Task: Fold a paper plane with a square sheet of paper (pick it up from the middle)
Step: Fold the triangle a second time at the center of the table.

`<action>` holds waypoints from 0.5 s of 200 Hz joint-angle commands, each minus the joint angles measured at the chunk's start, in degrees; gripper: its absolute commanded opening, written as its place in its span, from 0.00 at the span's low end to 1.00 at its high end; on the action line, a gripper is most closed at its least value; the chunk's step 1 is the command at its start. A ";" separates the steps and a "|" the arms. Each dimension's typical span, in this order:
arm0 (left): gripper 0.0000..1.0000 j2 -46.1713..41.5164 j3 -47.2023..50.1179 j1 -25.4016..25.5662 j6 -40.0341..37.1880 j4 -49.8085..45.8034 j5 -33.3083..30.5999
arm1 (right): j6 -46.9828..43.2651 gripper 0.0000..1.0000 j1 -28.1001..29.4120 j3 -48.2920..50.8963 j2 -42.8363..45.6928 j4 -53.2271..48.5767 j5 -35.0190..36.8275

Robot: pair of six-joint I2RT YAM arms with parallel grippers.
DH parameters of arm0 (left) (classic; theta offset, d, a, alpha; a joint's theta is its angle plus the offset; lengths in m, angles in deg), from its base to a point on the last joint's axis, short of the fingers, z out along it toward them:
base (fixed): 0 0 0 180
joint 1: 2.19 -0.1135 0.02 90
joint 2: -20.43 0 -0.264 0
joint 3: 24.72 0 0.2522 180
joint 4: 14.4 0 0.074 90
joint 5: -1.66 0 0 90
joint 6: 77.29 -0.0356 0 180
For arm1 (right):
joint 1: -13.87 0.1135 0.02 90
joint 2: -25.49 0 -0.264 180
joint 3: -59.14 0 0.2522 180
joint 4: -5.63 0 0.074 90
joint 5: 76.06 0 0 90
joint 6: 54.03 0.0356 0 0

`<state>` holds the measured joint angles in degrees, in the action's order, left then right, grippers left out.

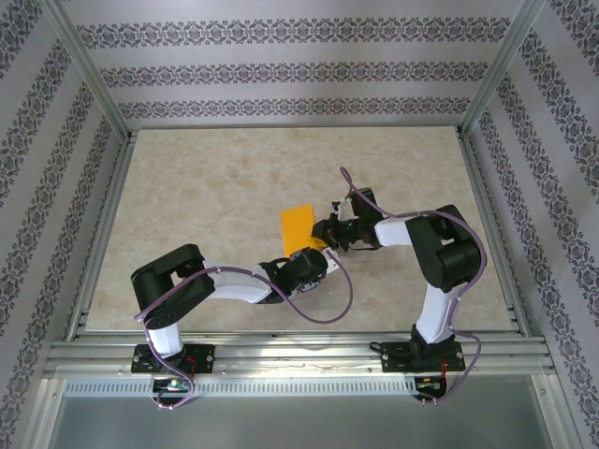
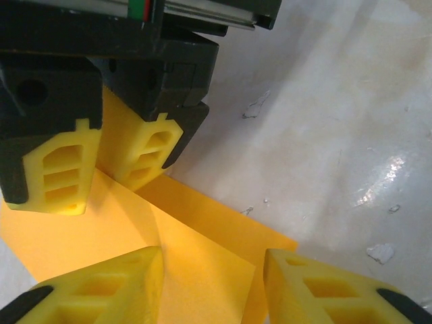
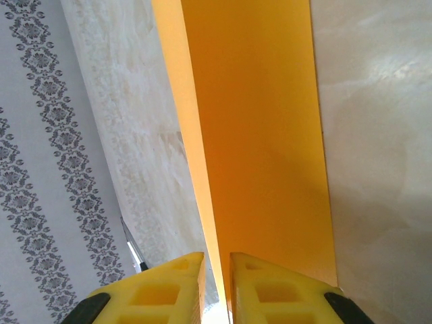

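Right jaws part open around orange sheet (image 3: 256,135) | left jaws spread astride it | sheets: 1

Near end of sheet (image 1: 298,227) hidden under left hand (image 1: 315,263), top view.

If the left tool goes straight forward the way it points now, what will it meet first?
The left tool would first meet the thin bright orange paper sheet, already between its fingers; just behind, probably the right tool part open around it. Depth is unclear.

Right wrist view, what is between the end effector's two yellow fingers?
The orange sheet of paper, not yet pinched by the right end effector, runs through that gap in the right wrist view.
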<state>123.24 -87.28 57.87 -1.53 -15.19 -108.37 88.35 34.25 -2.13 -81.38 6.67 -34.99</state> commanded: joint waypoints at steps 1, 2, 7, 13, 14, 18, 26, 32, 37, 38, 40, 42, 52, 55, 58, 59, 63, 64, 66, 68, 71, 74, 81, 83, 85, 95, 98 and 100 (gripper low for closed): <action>0.39 0.04 -0.24 0.86 -0.66 1.90 -1.62 | -0.05 0.18 0.01 -0.11 1.40 -0.12 0.05; 0.38 0.03 -0.24 0.86 -0.68 1.89 -1.60 | -0.02 0.18 0.01 -0.12 1.40 -0.12 0.06; 0.36 0.03 -0.32 0.86 -0.70 1.80 -1.88 | 0.00 0.18 0.01 -0.12 1.40 -0.14 -0.02; 0.34 -0.06 -0.38 0.86 -0.70 1.71 -1.96 | -0.08 0.18 0.05 -0.09 1.44 -0.05 0.01; 0.34 -0.06 -0.40 0.86 -0.70 1.71 -2.00 | -0.08 0.18 0.03 -0.06 1.47 -0.05 0.04; 0.33 -0.06 -0.42 0.86 -0.70 1.78 -2.15 | -0.09 0.18 0.01 -0.04 1.49 -0.04 0.09; 0.30 -0.06 -0.42 0.84 -0.87 1.88 -2.16 | 0.00 0.18 0.01 -0.04 1.49 -0.10 0.23; 0.27 -0.06 -0.42 0.86 -0.88 1.88 -2.14 | -0.02 0.18 0.01 -0.04 1.49 -0.04 0.23; 0.26 -0.07 -0.49 0.86 -0.88 1.93 -2.10 | 0.00 0.18 0.01 -0.04 1.47 -0.04 0.24; 0.25 -0.07 -0.45 0.86 -0.88 1.95 -2.15 | 0.04 0.18 0.01 -0.04 1.48 -0.04 0.24; 0.25 -0.11 -0.47 0.83 -0.94 1.96 -2.04 | 0.04 0.18 0.03 0.00 1.49 -0.09 0.24; 0.24 -0.09 -0.50 0.83 -0.96 1.97 -1.97 | 0.03 0.18 0.01 -0.03 1.49 -0.05 0.24; 0.20 -0.24 -0.56 0.86 -0.92 1.76 -1.64 | 0.09 0.18 0.03 0.05 1.58 -0.07 0.32; 0.19 -0.31 -0.52 0.86 -0.82 1.71 -1.64 | 0.02 0.18 0.01 0.07 1.58 -0.12 0.32; 0.18 -0.44 -0.59 0.86 -0.75 1.63 -1.74 | 0.06 0.18 0.01 0.05 1.58 -0.13 0.32; 0.17 -0.47 -0.55 0.86 -0.73 1.58 -1.71 | 0.03 0.18 -0.03 0.05 1.64 -0.13 0.32; 0.17 -0.56 -0.50 0.83 -0.55 1.46 -1.74 | 0.09 0.18 -0.08 0.07 1.66 -0.13 0.41; 0.16 -0.66 -0.50 0.85 -0.50 1.45 -1.75 | 0.09 0.18 -0.08 0.06 1.66 -0.13 0.41; 0.16 -0.72 -0.51 0.85 -0.34 1.38 -1.70 | 0.05 0.18 -0.08 0.14 1.66 -0.13 0.45; 0.16 -0.84 -0.44 0.86 -0.22 1.29 -1.75 | 0.08 0.18 -0.08 0.18 1.73 -0.13 0.49; 0.16 -0.92 -0.49 0.85 -0.04 1.08 -1.75 | 0.09 0.18 -0.08 0.14 1.75 -0.13 0.50; 0.15 -1.12 -0.49 0.81 0.14 0.90 -1.62 | 0.05 0.18 -0.08 0.16 1.75 -0.13 0.50; 0.13 -1.48 -0.46 0.74 0.64 0.66 -1.12 | 0.07 0.18 -0.16 0.21 1.83 -0.13 0.58; 0.12 -1.62 -0.50 0.76 0.73 0.65 -0.92 | 0.04 0.18 -0.16 0.22 1.84 -0.13 0.54; 0.11 -1.68 -0.51 0.77 0.82 0.65 -0.79 | -0.01 0.18 -0.17 0.24 1.88 -0.13 0.58; 0.08 -2.16 -0.33 0.77 1.11 0.65 -0.17 | 0.02 0.18 -0.17 0.35 1.93 -0.13 0.67; 0.08 -2.27 -0.29 0.77 1.24 0.65 -0.10 | -0.02 0.18 -0.17 0.38 1.93 -0.13 0.67; 0.08 -2.33 -0.32 0.77 1.34 0.61 0.03 | -0.02 0.18 -0.23 0.39 1.97 -0.13 0.67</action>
<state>123.22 -87.28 57.87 -1.68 -15.21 -109.35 88.35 34.25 -2.13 -81.34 6.67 -34.97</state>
